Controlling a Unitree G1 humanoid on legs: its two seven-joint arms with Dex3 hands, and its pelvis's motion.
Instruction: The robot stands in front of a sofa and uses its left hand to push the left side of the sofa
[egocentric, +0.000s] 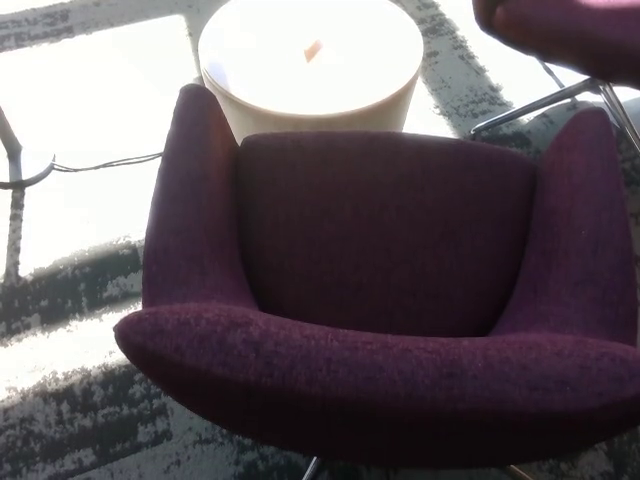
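Grey-and-white patterned carpet, sunlit and washed out at upper left of frame. Deep purple upholstered tub sofa (385, 290) fills centre and lower frame, long axis left to right. I see neither robot hand, so I cannot tell their state. Its left armrest (190, 200) at centre left is my contact target; left arm should be nearer. Round cream side table (310, 60) behind, top centre.
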